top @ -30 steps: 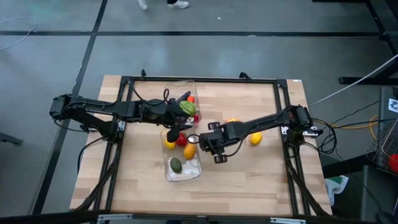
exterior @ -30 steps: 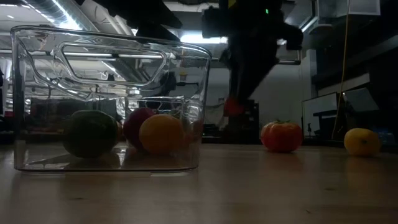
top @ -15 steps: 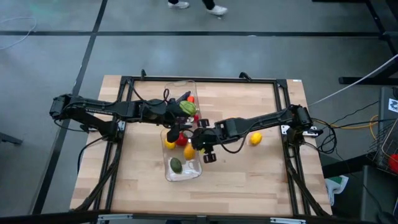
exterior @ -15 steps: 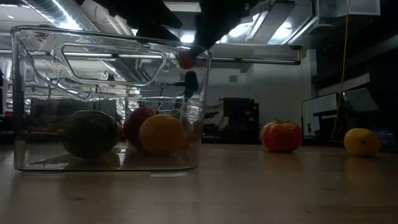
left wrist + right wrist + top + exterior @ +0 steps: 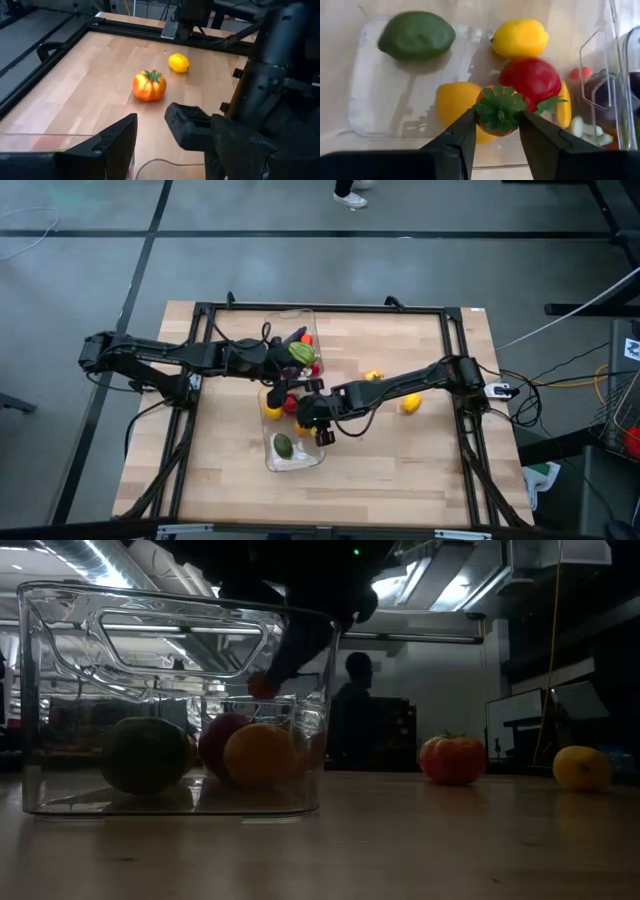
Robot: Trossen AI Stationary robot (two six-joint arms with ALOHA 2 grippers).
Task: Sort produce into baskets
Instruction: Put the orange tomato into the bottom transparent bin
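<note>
From above, the right end effector [image 5: 316, 423] hangs over the near clear basket [image 5: 300, 461], the left end effector [image 5: 283, 383] spread at its 12 o'clock. Its wrist view shows fingers pinching a small strawberry [image 5: 498, 111] above the fruit — next, let go.

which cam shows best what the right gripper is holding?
Right wrist view: the right gripper is shut on a small red piece with green leaves, above the near basket. Low view shows only a red blob under the dark arm. High view hides it; left wrist view misses it.
</note>
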